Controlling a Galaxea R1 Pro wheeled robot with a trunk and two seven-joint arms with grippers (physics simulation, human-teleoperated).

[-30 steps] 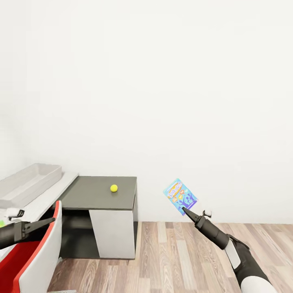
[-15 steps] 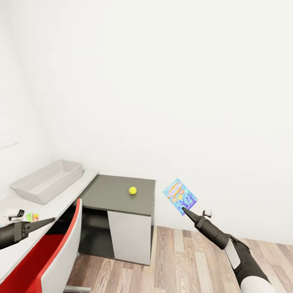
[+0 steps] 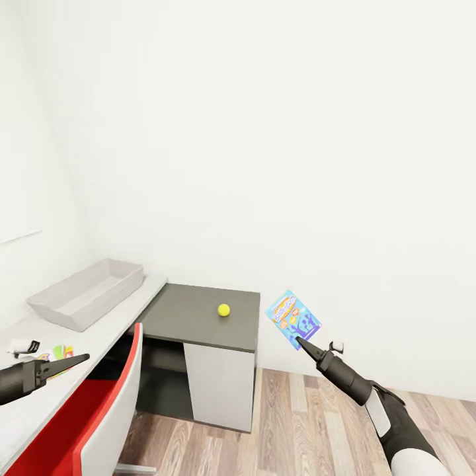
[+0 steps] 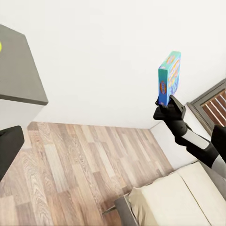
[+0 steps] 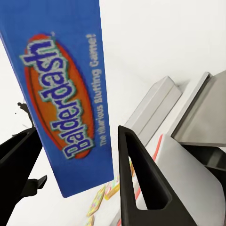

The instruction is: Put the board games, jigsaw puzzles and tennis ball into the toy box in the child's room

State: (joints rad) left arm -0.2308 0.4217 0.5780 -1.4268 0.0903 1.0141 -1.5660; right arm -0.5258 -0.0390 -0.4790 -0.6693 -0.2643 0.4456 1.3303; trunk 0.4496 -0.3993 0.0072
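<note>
Right gripper point(image 3: 299, 340) clamps a blue board game point(image 3: 293, 318) upright above the floor, well apart from the toy box point(image 3: 86, 294) on the table point(image 3: 39, 396); carry it level; left gripper's point(image 3: 79, 358) state is unclear.

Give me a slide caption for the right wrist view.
Right claw grips the blue Balderdash board game upright.

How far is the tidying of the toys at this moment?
Nothing looks done yet: the toy box on the table appears empty. In hand: the right gripper holds a blue Balderdash board game in the air, short of the table. Left to do: the tennis ball lies on the dark lower section, and colourful jigsaw pieces show near the left gripper.
</note>
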